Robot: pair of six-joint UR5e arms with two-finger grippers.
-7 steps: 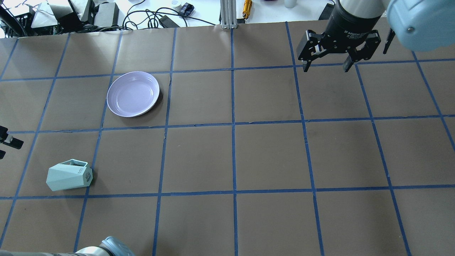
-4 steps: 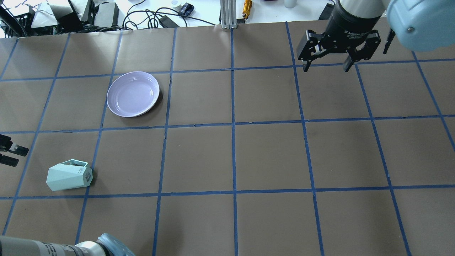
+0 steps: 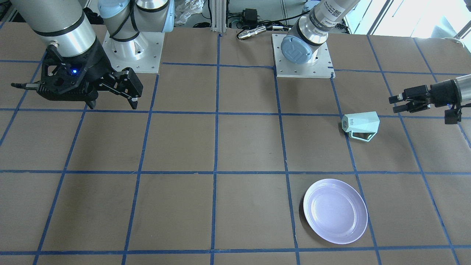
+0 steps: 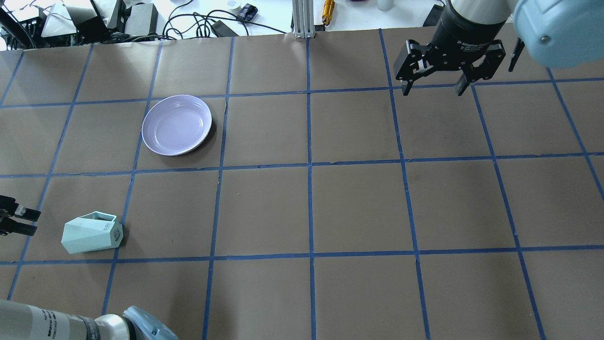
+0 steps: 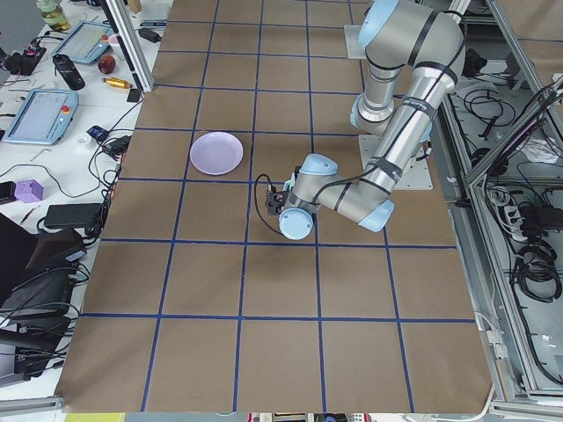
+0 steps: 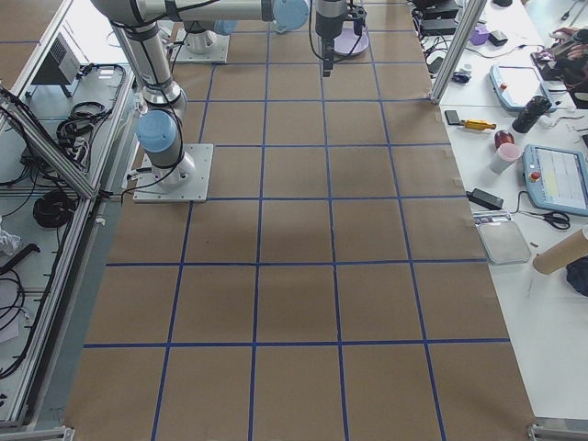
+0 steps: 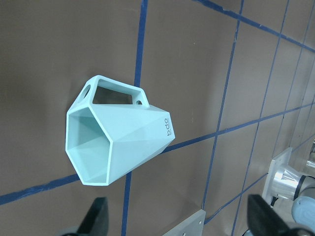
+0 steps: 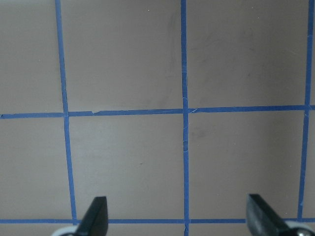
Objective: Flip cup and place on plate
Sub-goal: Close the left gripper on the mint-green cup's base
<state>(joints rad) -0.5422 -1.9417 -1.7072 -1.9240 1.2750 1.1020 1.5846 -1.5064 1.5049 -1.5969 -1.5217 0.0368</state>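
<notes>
Reaching in low from the left edge of the overhead view, the left gripper [image 4: 37,223] is tilted about halfway down toward the table [image 4: 358,208], its two dark fingers [image 7: 96,219] spread apart with nothing between them. It points at a slant toward the cup [image 4: 92,233], which is close in front of it but not touching. In the front-facing view the same left gripper [image 3: 394,104] comes in from the right edge, slightly to the robot's side of the cup [image 3: 360,123]. The cup lies on its side on the brown paper, its hexagonal mouth turned toward the left gripper and its narrower base, with small dark lettering, turned toward the middle of the table. It is pale mint green and matte, with flat angular facets, and its angular open handle [image 7: 115,91] sits on the side away from the robot. A blue tape line passes right beside its base. Farther from the robot and a little to the right sits the plate [image 4: 177,125], round, shallow and glossy, pale lavender with a lighter rim, well apart from the cup. Far over on the right, the right gripper [image 4: 432,89] hangs from a near-vertical wrist above the table, black fingers pointing down and splayed wide, gripping nothing. Below it lie only creased brown paper and a grid of blue tape.
</notes>
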